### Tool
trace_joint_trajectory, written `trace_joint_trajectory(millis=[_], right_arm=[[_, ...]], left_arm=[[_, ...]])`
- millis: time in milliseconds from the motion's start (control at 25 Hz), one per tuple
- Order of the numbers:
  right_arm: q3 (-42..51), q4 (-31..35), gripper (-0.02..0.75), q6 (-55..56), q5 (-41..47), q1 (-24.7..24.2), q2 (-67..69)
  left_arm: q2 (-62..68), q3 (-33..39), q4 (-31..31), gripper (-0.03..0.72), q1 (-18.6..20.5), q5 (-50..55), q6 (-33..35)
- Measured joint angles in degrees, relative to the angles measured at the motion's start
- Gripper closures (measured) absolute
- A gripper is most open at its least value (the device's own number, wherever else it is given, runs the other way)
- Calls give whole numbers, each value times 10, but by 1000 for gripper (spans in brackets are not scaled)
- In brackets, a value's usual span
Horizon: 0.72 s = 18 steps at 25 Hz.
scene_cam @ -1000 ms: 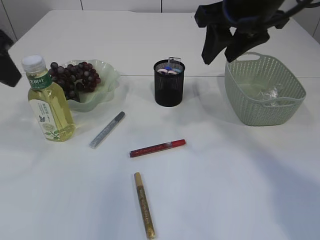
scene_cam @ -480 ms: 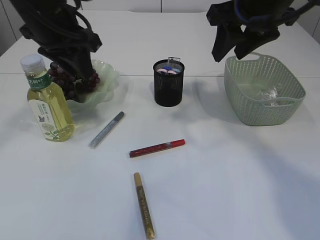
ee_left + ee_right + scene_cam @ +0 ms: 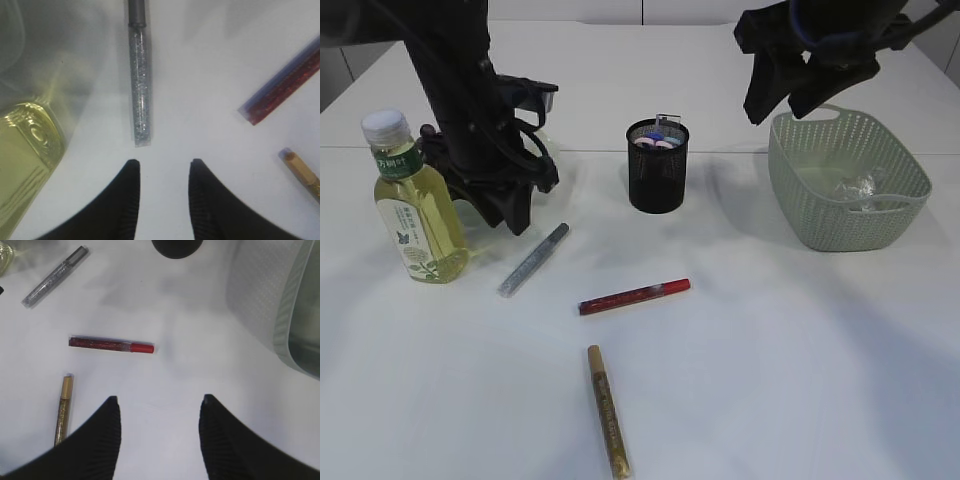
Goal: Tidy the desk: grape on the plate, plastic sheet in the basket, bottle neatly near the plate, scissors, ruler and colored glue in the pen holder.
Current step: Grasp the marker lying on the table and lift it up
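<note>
A silver glitter glue pen (image 3: 533, 259) lies on the table by the oil bottle (image 3: 415, 205). My left gripper (image 3: 516, 216) hangs open and empty near the pen's lower end. In the left wrist view the pen (image 3: 139, 90) lies just ahead of the open left gripper (image 3: 162, 162). A red glue pen (image 3: 634, 296) and a gold one (image 3: 607, 410) lie nearer the front. The black pen holder (image 3: 658, 167) holds items with blue and pink handles. My right gripper (image 3: 782, 100) is open and empty, high beside the green basket (image 3: 845, 180), which holds a clear plastic sheet (image 3: 855, 185).
The green plate (image 3: 549, 150) with the grapes is mostly hidden behind my left arm. The right wrist view shows the red pen (image 3: 111, 344), gold pen (image 3: 63, 410), silver pen (image 3: 54, 276) and the basket wall (image 3: 265, 295). The bottle (image 3: 25, 155) stands close left of the left fingers.
My left arm has swung in from the left edge and come down beside the bottle, over the silver pen. The right arm shifted slightly right, then held still.
</note>
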Motion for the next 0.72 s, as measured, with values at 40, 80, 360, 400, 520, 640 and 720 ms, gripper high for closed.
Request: trace_joint_trajectory(millis=[40, 80, 360, 400, 520, 640, 720], right_arm=[[0, 0, 333, 0, 1, 0, 0], [0, 0, 333, 0, 1, 0, 0], [0, 0, 333, 0, 1, 0, 0], [0, 0, 333, 0, 1, 0, 0], [0, 0, 333, 0, 1, 0, 0], [0, 0, 333, 0, 1, 0, 0], [0, 0, 333, 0, 1, 0, 0]], left_arm=[[7, -1, 5, 442, 0, 0, 0], [14, -1, 7, 442, 0, 0, 0], [66, -45, 8, 442, 0, -1, 0], [73, -56, 8, 442, 0, -2, 0], [93, -86, 8, 441, 0, -3, 1], [116, -108, 8, 441, 0, -4, 1], [128, -115, 8, 441, 0, -5, 1]])
